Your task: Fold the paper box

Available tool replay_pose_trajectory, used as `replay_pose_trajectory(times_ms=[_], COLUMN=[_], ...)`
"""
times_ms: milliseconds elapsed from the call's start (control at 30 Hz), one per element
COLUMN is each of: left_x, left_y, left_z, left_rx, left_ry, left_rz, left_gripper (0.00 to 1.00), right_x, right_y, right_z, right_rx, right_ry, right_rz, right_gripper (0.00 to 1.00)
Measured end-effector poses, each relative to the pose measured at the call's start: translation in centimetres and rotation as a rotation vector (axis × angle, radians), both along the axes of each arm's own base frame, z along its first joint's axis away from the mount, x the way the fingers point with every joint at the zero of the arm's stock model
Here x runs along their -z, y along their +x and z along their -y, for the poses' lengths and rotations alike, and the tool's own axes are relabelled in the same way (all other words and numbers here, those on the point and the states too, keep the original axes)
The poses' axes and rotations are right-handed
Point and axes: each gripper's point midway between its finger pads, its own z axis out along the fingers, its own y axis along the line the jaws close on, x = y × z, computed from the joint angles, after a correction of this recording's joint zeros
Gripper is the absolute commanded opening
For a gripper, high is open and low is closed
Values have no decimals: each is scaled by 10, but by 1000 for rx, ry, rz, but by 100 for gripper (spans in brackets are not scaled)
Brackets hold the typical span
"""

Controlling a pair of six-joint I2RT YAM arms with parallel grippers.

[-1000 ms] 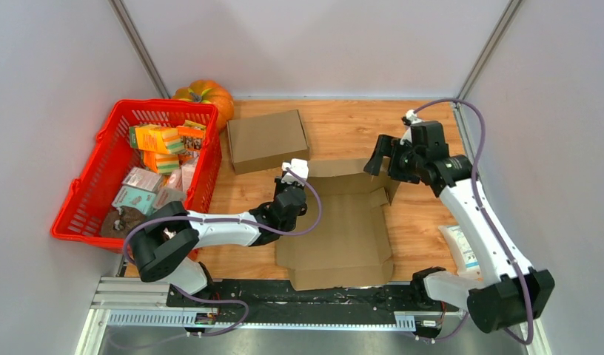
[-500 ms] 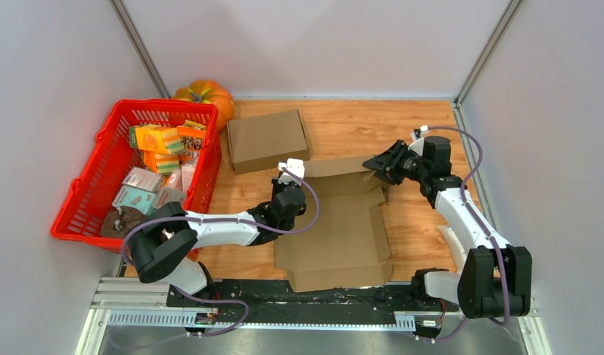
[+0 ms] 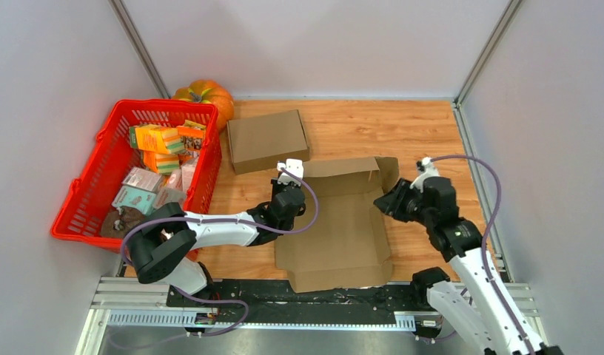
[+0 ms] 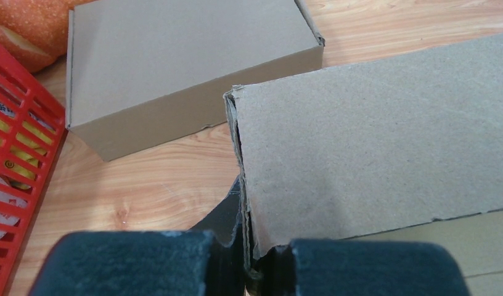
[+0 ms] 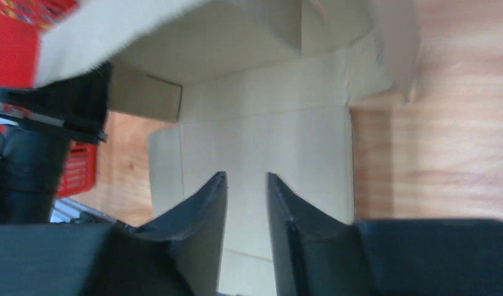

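Our left tool (image 4: 246, 262) clamps the upper-left flap of the paper box (image 3: 343, 222); our right tool (image 5: 246, 197), slightly apart, should lift the right flap squarely.

Enclosure and bench, as you have them set.
Your wood-grain table (image 3: 358, 126) sits between plain pale walls (image 3: 314, 44), with metal posts (image 3: 140, 48) in the far corners; lighting even.

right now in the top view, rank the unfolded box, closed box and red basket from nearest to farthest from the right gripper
1. unfolded box, beside the right gripper
2. closed box, back, left of centre
3. red basket, far left
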Motion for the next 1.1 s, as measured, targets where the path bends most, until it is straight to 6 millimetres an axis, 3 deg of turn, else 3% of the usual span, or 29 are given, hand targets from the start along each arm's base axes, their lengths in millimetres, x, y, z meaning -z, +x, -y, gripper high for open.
replay_pose_trajectory(times_ms=[33,100,133,267,367,667,800,900,933,1033,1100], left_x=[0,0,0,0,0,0,1,1,1,1,2], left_y=[0,0,-1,-2,-3,-5,-3,0,2,3,3], left_z=[0,0,0,-1,-2,-5,-8,-13,-14,-15,-15], left_rx=[0,0,0,0,-2,-6,-25,-45,-49,-52,-52], left_ry=[-1,-2,-3,-8,-10,-16,-31,-47,-52,-57,-56], left_rz=[0,-3,-4,-8,-12,-13,-14,-17,-17,-18,-19], left_gripper=[0,0,0,0,0,0,0,0,0,0,0], right_x=[12,36,45,92,124,169,169,167,167,160,148], right_y=[-7,-15,-15,-2,5,-4,14,24,25,24,31], right_z=[-6,-18,-24,-37,-22,22,26,24,22,18,14], right_rx=[-20,-55,-66,-50,57,322,378,383,375,340,311], right_ry=[-20,-67,-96,-240,-329,-383,-345,-317,-303,-245,-204], right_rz=[-25,-92,-119,-237,-326,-438,-450,-428,-412,-355,-300], right_gripper=[13,9,0,0,0,2,4,19,29,39,41])
